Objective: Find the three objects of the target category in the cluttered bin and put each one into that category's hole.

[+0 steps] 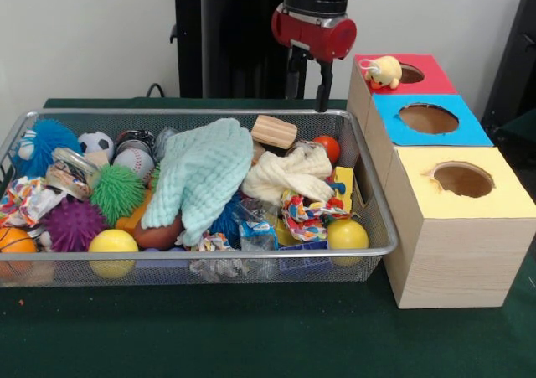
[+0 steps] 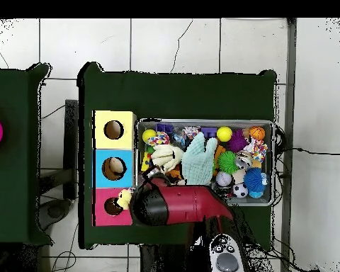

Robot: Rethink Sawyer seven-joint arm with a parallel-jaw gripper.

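The wire mesh bin (image 1: 378, 195) is full of mixed toys; in the overhead view it (image 2: 273, 164) lies right of the boxes. A small yellow plush toy (image 1: 383, 70) lies on the red box top, at the left edge of the red-surrounded hole (image 1: 411, 74). It also shows in the overhead view (image 2: 125, 198) beside the hole (image 2: 112, 207). My gripper (image 1: 308, 89) hangs above the bin's far right corner, left of the red box. It is open and empty. No orange striped plush shows.
The blue-surrounded hole (image 1: 429, 118) and yellow-surrounded hole (image 1: 462, 179) are in the nearer boxes. In the bin lie a mint cloth (image 1: 201, 173), a cream rope toy (image 1: 289, 174), a wooden block (image 1: 274, 131), spiky balls (image 1: 117, 192) and yellow balls (image 1: 347, 234).
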